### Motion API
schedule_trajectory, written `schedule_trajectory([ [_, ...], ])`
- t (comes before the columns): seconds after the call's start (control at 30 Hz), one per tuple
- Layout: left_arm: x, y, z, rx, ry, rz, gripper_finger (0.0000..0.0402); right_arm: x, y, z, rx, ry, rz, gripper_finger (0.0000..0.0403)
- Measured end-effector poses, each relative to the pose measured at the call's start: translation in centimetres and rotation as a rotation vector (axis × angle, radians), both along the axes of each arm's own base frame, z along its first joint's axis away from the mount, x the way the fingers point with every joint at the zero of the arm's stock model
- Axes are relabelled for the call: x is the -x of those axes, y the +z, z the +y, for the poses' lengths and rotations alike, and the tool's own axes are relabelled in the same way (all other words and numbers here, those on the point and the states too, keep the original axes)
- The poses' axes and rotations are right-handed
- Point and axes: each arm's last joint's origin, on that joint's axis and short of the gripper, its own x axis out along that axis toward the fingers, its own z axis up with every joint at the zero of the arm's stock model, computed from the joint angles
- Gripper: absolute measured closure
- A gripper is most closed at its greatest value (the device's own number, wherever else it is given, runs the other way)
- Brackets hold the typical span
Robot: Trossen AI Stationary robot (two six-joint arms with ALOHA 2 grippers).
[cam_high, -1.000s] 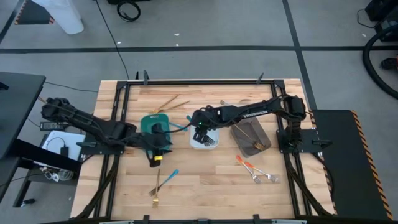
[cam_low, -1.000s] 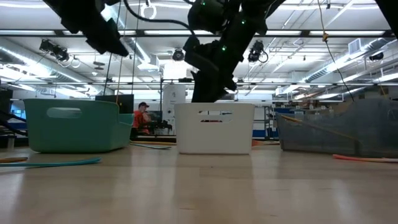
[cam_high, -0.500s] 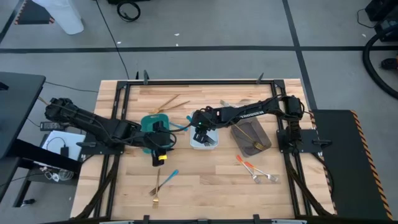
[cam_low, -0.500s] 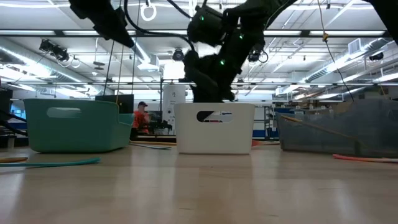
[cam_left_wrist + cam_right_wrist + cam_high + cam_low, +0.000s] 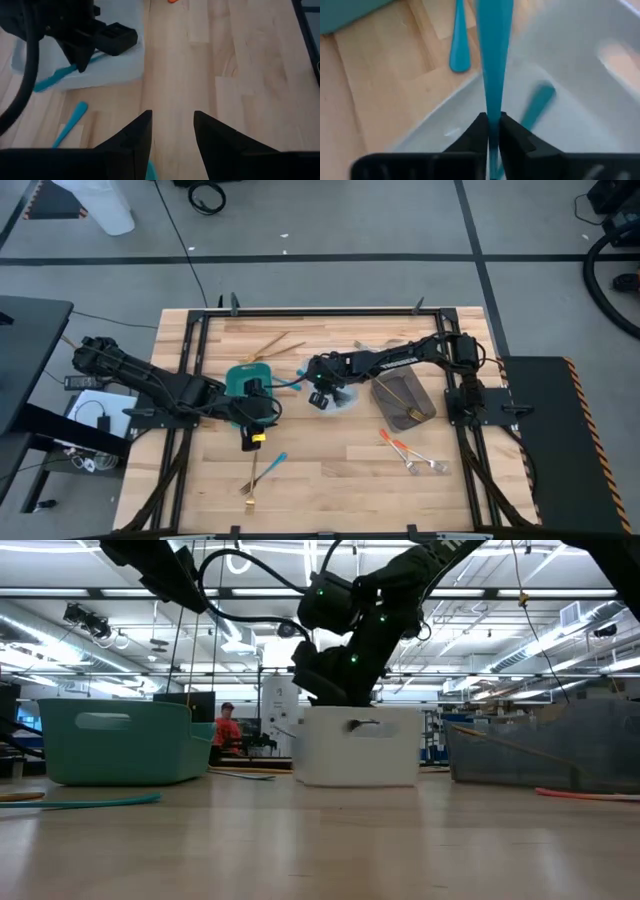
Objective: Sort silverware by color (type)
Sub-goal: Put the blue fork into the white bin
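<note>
Two grippers are working near our white tray (image 5: 343,399). We are clenching the right gripper (image 5: 490,131) on a blue-handled utensil (image 5: 493,60) over the tray's edge. Our left gripper (image 5: 172,131) is hovering spread and empty just beside the tray.

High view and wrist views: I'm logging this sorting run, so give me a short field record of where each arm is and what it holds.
right gripper: jaws shut on a blue handle, at the white tray
left gripper: jaws open, empty, over bare table beside the teal tray
grey tray: holds gold cutlery
loose on table: orange-handled pieces, gold pieces, blue pieces
</note>
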Motion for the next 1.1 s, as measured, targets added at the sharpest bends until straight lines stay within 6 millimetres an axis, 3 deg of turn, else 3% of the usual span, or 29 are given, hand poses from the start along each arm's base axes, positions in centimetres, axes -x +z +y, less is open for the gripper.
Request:
schedule_trajectory([
  [0.2,0.1,-0.1,0.0,-0.007,-0.005,0.008,0.0249,-0.2,1.0,0.1,-0.027,0.002,-0.016,0.0381],
  [0.57,0.3,-0.3,0.1,-0.025,-0.011,0.044,0.0249,0.0,3.6,-0.1,0.041,-0.099,0.099,0.0366],
  [1.1,0.7,-0.4,-0.6,-0.042,-0.056,0.056,0.0249,1.0,3.2,-0.7,-0.001,-0.109,0.218,0.0361],
])
